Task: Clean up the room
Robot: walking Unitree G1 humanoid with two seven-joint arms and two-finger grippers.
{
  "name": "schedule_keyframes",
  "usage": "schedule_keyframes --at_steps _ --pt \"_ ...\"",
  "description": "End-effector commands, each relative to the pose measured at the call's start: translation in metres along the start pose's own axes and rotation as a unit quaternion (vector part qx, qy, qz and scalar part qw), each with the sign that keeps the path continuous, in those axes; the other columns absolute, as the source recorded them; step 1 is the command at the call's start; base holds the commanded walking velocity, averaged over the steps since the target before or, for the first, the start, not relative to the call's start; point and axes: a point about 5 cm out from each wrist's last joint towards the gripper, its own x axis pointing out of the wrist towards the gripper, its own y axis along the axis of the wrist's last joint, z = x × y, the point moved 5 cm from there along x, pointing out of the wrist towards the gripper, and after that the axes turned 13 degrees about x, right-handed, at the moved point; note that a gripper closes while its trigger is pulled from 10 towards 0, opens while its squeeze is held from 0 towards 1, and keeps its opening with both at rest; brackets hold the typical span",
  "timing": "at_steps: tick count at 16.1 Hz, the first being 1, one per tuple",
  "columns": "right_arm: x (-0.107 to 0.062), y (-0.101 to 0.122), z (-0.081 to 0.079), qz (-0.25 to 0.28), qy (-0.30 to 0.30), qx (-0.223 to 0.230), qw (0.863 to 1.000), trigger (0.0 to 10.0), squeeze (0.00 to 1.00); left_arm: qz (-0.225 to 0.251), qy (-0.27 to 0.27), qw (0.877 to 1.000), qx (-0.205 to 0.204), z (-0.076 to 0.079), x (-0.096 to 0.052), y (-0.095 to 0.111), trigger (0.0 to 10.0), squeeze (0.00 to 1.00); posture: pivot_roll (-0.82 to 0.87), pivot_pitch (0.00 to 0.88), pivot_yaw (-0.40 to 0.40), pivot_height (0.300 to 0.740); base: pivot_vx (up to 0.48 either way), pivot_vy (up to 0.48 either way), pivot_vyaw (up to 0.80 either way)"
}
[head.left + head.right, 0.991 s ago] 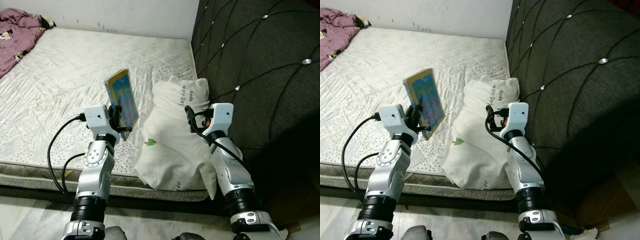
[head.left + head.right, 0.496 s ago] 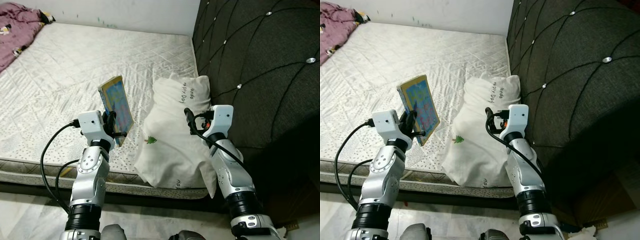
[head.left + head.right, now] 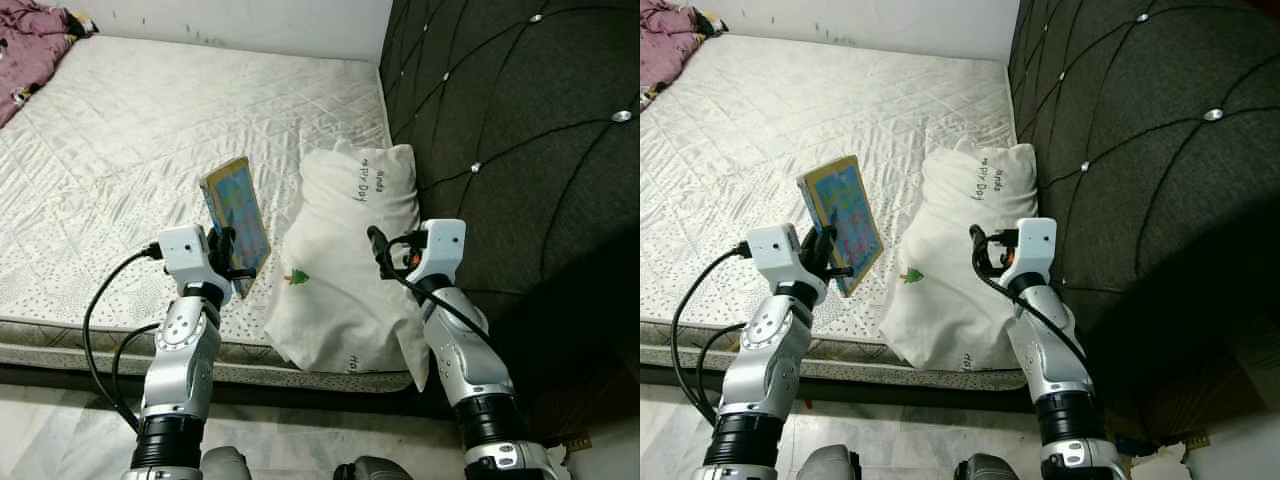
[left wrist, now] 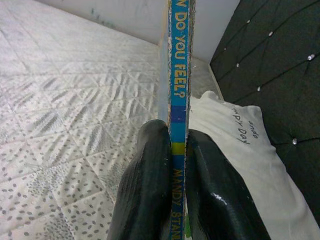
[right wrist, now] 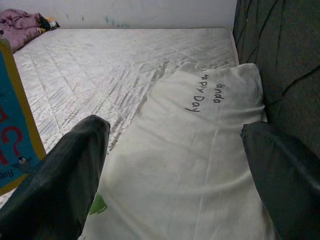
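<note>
I have the children's book (image 3: 238, 210) clamped between the fingers of my left gripper (image 3: 228, 262), held upright over the near edge of the mattress (image 3: 120, 150), just left of the pillow (image 3: 345, 260). The left wrist view shows both fingers (image 4: 145, 175) pressing the lower part of the spine. I judge the book thin, light and stiff, probably a board cover; a hold that low lets it lever or slip if I swing quickly, so a grip nearer its middle would be safer. The glossy cover may be slippery against the pads

My right gripper (image 5: 175, 165) hovers spread wide above the pillow, holding nothing. The pillow looks soft and light; I would pinch a corner or a bunched fold, since it will sag from any hold

Writing I can read: the spine says "N DO YOU FEEL?" and lower "MANDY STAN", cut off. The pillow shows "anda" and "ppy Day", partly creased. A purple blanket (image 3: 30, 45) lies at the far left corner
</note>
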Motion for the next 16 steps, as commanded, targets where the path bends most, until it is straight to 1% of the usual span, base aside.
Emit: schedule_keyframes --at_steps 1,7,10,16 --pt "-0.001 0.006 0.000 0.005 0.002 -0.001 1.000 10.0 0.00 0.024 -0.004 1.000 -0.003 0.001 0.001 0.014 10.0 0.00 0.01 0.068 -0.058 0.740 0.000 0.480 0.00" --pt "0.000 0.008 0.002 0.004 -0.001 -0.005 1.000 10.0 0.00 0.022 -0.001 1.000 -0.010 -0.001 0.004 0.015 10.0 0.00 0.01 0.064 -0.063 0.740 0.000 0.480 0.00" --pt "0.001 0.008 0.001 0.005 -0.001 -0.009 1.000 10.0 0.00 0.032 0.002 0.999 -0.012 -0.001 0.004 0.018 10.0 0.00 0.01 0.058 -0.063 0.740 0.000 0.452 0.00" --pt "0.003 0.008 0.000 0.004 0.001 -0.014 1.000 10.0 0.00 0.049 -0.010 0.999 -0.012 0.000 0.004 0.024 10.0 0.00 0.01 0.051 -0.063 0.740 0.000 0.000 0.00"
